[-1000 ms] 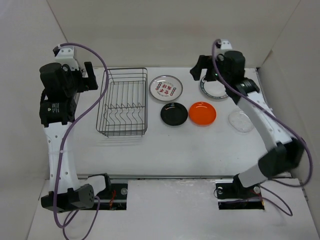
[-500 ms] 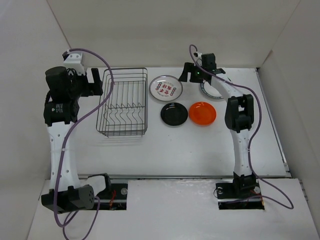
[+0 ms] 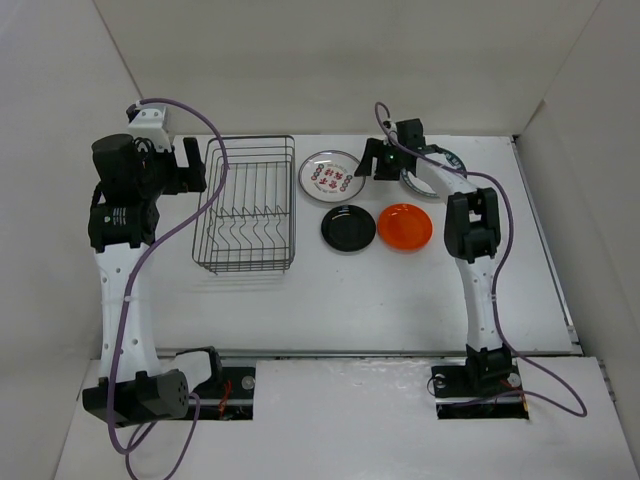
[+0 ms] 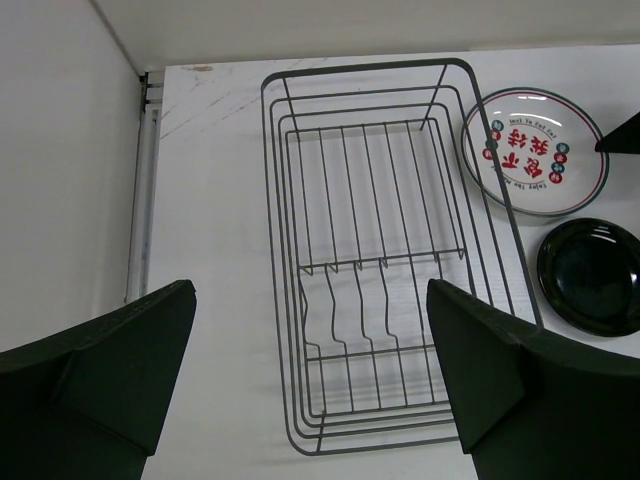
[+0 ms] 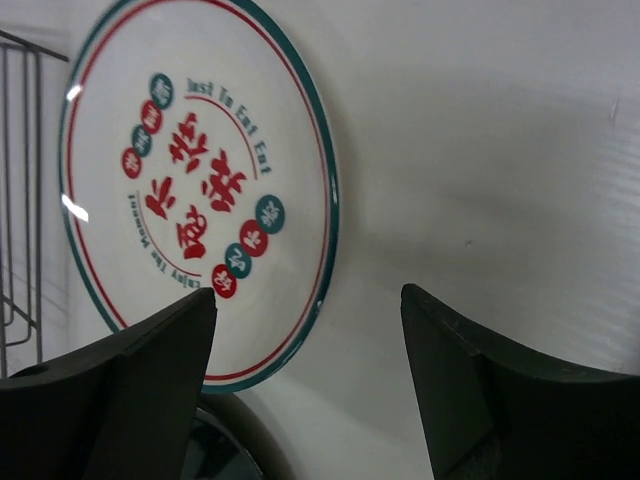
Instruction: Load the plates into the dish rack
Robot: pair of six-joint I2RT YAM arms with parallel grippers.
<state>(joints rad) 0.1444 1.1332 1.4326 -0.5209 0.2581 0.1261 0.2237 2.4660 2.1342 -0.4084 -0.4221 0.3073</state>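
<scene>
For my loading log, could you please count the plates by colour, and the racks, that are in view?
White plate with red marks: 1
White plate with dark patterned rim, partly hidden: 1
Black plate: 1
Orange plate: 1
Dish rack: 1
Total: 5 things, 4 of them plates.

my left arm stands tall, elbow high, wrist turned to my right | my left hand fingers spread wide, holding nothing | my right arm stretched far forward | my right hand held low, fingers apart, holding nothing
</scene>
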